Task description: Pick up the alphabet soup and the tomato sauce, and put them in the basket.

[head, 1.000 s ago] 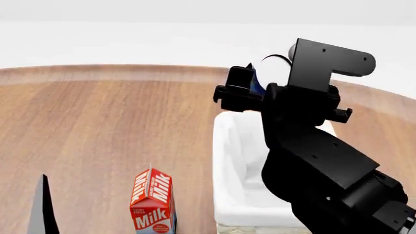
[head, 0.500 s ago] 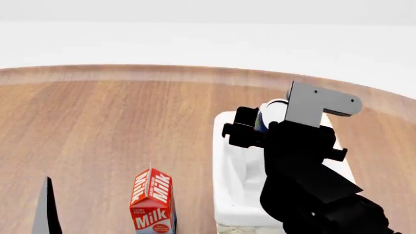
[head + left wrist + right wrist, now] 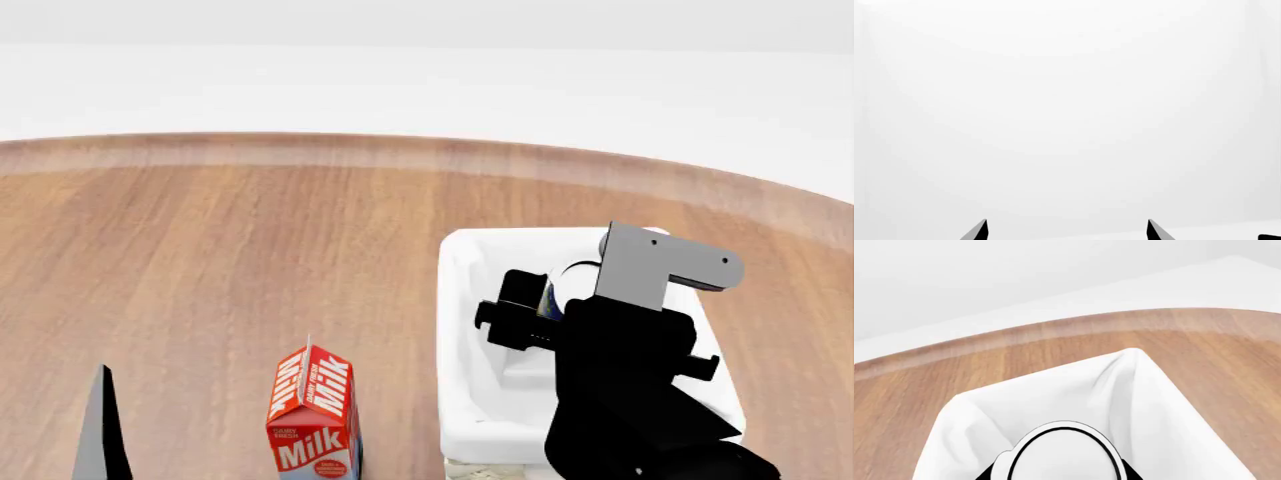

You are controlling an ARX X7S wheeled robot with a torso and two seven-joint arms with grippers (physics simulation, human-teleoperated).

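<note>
**Wood-grain surface, white-lined basket, can held inside it**

Wood in warm brown covers the wide surface (image 3: 240, 260), whose curved far edge meets a plain white background. On its right part stands the basket (image 3: 461, 330), a rectangular tub with a white cloth liner over its rim; a strip of woven wicker shows at its near bottom edge. In the right wrist view the liner (image 3: 1154, 405) rises in folds to a peak at the far corner.

The black right arm (image 3: 641, 400) reaches down into the basket from the near side, a grey bracket at its wrist. Its right end effector (image 3: 541, 315) sits within the basket's walls and pinches the alphabet soup (image 3: 550, 298), of which only a sliver of blue label and a pale top show from the head. From the right wrist view the can's silvery-white round top (image 3: 1064, 455) with its dark rim fills the near part of the picture, with the liner around it. Whether the can touches the basket's floor cannot be told.

A red and white milk carton (image 3: 314, 410) stands upright on the surface, just left of the basket and apart from it.

The left end effector (image 3: 1066, 230) shows two dark tips held apart against blank white, gripping nothing; one grey-black tip (image 3: 103, 430) pokes up at the near left of the head view.
</note>
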